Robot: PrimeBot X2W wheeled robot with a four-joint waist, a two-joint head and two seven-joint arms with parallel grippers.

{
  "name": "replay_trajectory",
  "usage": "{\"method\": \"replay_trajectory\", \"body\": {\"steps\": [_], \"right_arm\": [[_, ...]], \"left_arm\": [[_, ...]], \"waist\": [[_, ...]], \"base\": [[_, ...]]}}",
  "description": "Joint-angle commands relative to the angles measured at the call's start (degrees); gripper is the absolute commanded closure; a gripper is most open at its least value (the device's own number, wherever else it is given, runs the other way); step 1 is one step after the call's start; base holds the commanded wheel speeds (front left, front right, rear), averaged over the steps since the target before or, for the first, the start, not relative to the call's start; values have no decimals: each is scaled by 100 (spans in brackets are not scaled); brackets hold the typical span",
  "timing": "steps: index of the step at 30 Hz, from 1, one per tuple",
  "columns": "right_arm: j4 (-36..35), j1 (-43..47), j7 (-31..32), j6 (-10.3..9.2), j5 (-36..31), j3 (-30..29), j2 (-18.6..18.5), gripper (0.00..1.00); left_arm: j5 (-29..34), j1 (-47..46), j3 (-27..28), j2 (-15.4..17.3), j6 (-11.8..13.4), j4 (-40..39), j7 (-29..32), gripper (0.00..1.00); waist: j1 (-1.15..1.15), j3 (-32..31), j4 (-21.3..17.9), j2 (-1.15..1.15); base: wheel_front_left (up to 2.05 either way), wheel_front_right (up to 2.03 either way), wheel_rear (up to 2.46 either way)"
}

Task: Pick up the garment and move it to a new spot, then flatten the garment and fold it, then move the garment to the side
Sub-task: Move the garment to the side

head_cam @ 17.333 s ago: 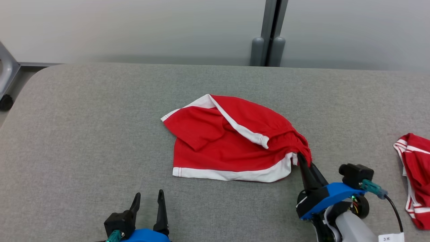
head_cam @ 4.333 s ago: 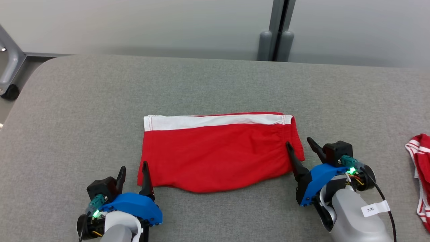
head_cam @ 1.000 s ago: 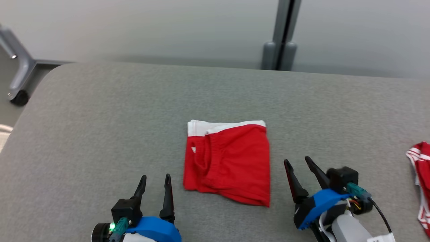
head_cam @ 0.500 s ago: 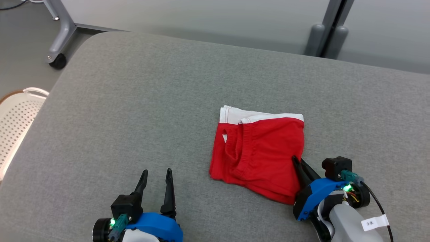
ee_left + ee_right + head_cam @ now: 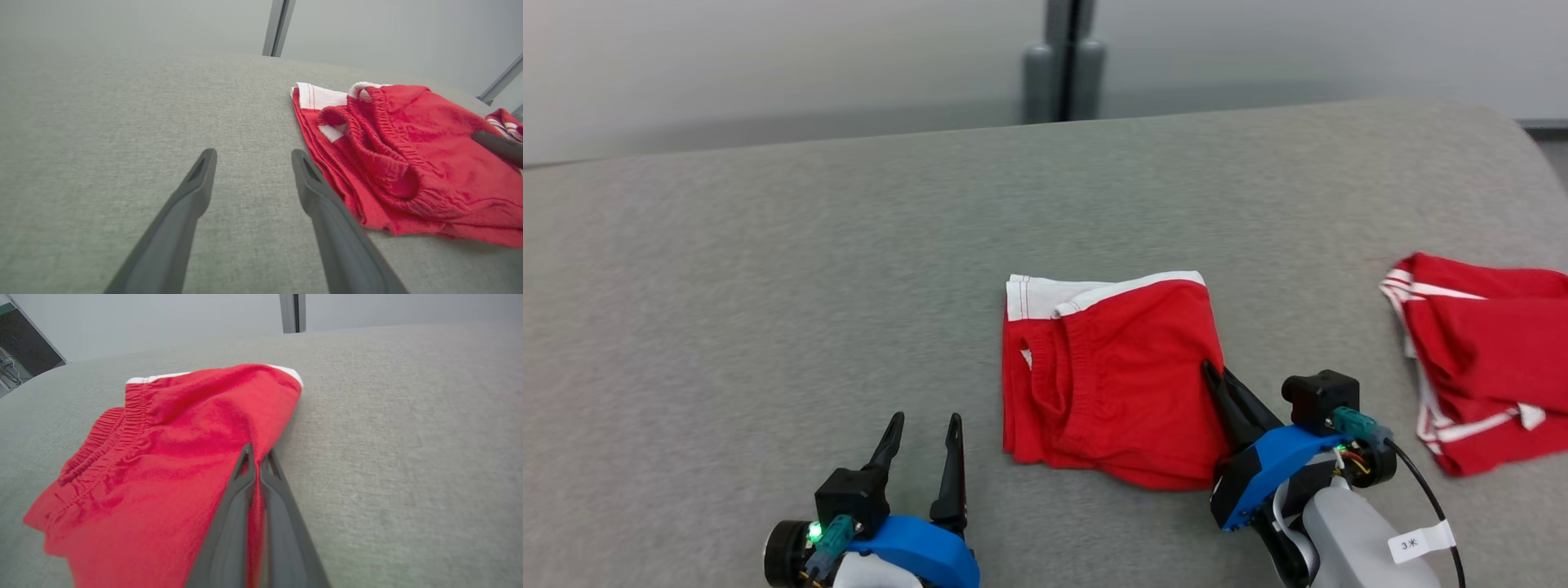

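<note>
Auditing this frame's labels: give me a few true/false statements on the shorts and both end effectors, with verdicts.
1. The right end effector is shut on the right edge of the shorts. True.
2. The left end effector grips the shorts. False: it is open over the table, apart from them.
3. The shorts lie spread out in a single layer. False: they are folded over.
4. A second red garment lies to the right of the shorts. True.

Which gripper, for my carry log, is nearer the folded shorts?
Right. The right gripper is shut on the shorts at their right edge; the left gripper stands open, apart, off their left.
</note>
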Motion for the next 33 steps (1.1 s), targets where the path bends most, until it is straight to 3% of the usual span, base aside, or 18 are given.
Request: {"method": "replay_trajectory", "body": {"steps": [1,8,15,22,33], "right_arm": [[-41,110,-1,1,77,98,-33,100],[-151,6,-1,1,176,492,-31,100],[-114,-143,-1,1,155,805,-23,100],[-38,-696,-1,1,-183,811,-250,100],[1011,-1942,-1,1,-1048,553,-1851,100]], "left_arm": [[-41,-71,-58,-7,-27,44,-24,0],[-166,-230,-189,-5,10,112,-24,0],[-199,-444,-334,0,22,219,-23,0],[-139,-530,-338,5,4,383,-24,0],[31,-596,-266,-3,-6,555,-24,0]], "waist": [[0,-469,-862,-1],[0,-368,-2001,-1],[0,-183,-2592,-1],[0,8,-2511,-1],[0,337,-1804,-1]], "base": [[0,0,0],[0,0,0],[0,0,0],[0,0,0],[0,0,0]]}}
